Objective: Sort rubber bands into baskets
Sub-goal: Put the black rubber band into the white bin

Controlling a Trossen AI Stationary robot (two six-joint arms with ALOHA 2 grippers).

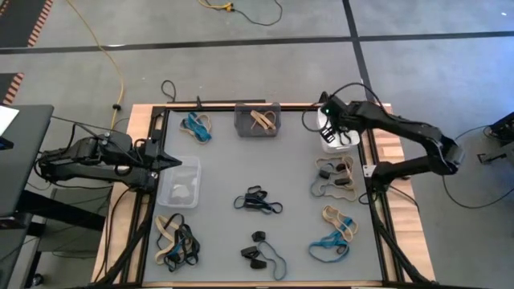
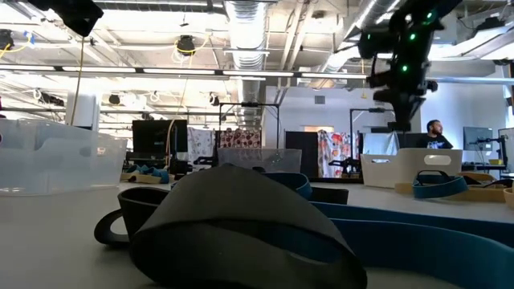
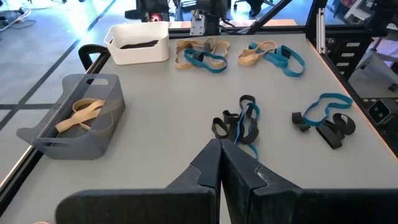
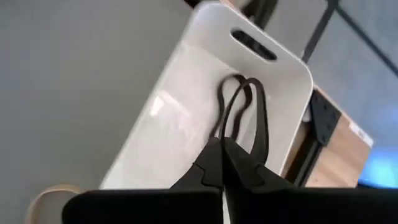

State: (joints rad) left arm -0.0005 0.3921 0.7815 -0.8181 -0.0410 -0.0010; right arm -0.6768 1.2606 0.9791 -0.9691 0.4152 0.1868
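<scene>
My right gripper (image 4: 222, 154) is shut on a black rubber band (image 4: 242, 102), above the white basket (image 1: 340, 138) at the table's far right. The dark grey basket (image 1: 257, 120) at the far edge holds tan bands (image 3: 79, 114). The clear basket (image 1: 178, 183) stands at the left. My left gripper (image 3: 221, 149) is shut and touches nothing, level above the clear basket's far side (image 1: 178, 163). Loose tan, black and blue bands (image 1: 257, 201) lie flat on the table in several small heaps. My right gripper pinches one end of the black band's loop (image 4: 221, 138) between its two fingertips, coming from above and slanting down. The band hangs slack below the fingers, over the inside of the white basket (image 4: 186, 124). Whether its lower end touches the basket's floor I cannot tell.
Heaps of bands lie at the far left (image 1: 197, 126), near left (image 1: 173, 241), near middle (image 1: 261, 253), near right (image 1: 329, 245) and right (image 1: 333, 177). One black band (image 2: 233, 217) lies right in front of the low camera. A person (image 2: 434, 132) stands far off in the room.
</scene>
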